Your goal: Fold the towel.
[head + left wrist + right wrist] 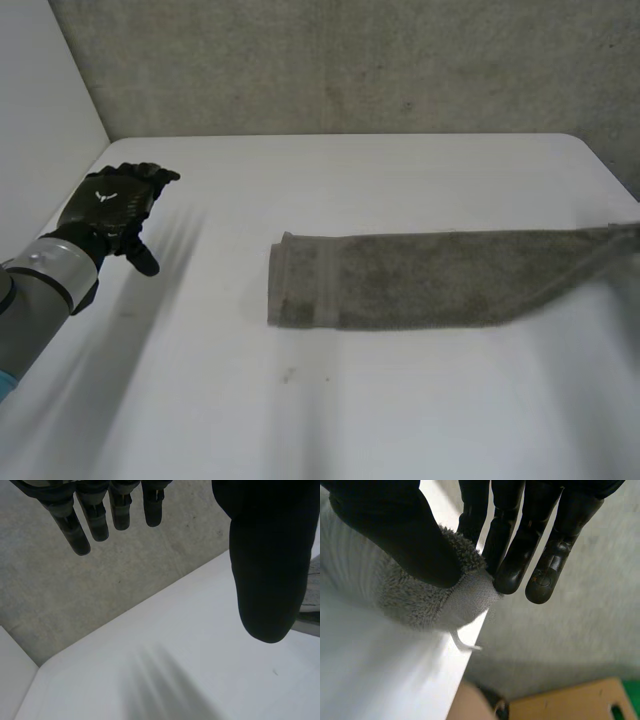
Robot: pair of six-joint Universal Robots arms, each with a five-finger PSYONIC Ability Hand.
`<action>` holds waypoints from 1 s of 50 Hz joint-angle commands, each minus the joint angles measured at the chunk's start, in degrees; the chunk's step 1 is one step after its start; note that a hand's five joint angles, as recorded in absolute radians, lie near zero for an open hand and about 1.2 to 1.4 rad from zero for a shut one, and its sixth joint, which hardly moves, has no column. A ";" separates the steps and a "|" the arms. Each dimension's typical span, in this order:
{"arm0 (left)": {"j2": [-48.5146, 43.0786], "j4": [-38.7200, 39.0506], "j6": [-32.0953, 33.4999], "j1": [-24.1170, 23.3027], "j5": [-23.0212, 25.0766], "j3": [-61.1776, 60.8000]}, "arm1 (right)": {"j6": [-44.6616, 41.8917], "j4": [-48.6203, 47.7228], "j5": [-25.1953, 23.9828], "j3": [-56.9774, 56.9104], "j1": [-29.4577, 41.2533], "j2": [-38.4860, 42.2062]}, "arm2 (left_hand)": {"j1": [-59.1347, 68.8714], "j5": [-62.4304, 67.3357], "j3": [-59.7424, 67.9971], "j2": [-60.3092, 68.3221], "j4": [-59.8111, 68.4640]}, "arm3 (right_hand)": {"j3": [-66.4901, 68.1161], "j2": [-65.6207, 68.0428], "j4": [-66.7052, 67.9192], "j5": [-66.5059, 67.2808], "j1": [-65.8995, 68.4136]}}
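One towel (420, 280), corner pinched, right hand (395, 530)

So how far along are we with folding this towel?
Early. The towel lies as a long narrow strip on the table, possibly folded once lengthwise already. In hand: the right hand pinches one end between thumb and fingers, lifted at the table's edge. The left hand hovers open, apart from the towel. Left: bringing that end over to the other.
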 commanded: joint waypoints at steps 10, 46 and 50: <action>2.06 0.01 -0.35 -0.27 -0.27 -0.64 | 6.71 -5.89 -1.71 -9.03 43.29 6.27 | -0.02 -1.48 0.45 0.54 0.42 | 12.17 12.66 11.63 14.16 25.70; -15.86 0.36 0.17 -20.12 -9.75 15.79 | 21.22 -0.18 -6.09 17.14 27.14 -4.98 | -0.02 -1.48 0.45 0.54 0.42 | -57.83 -57.34 -58.37 -55.84 -44.30; -18.86 0.36 0.18 -21.63 -10.64 17.03 | 19.72 -0.36 -8.22 20.14 24.13 -4.19 | -0.02 -1.48 0.45 0.54 0.42 | -49.17 -48.68 -49.71 -47.17 -35.64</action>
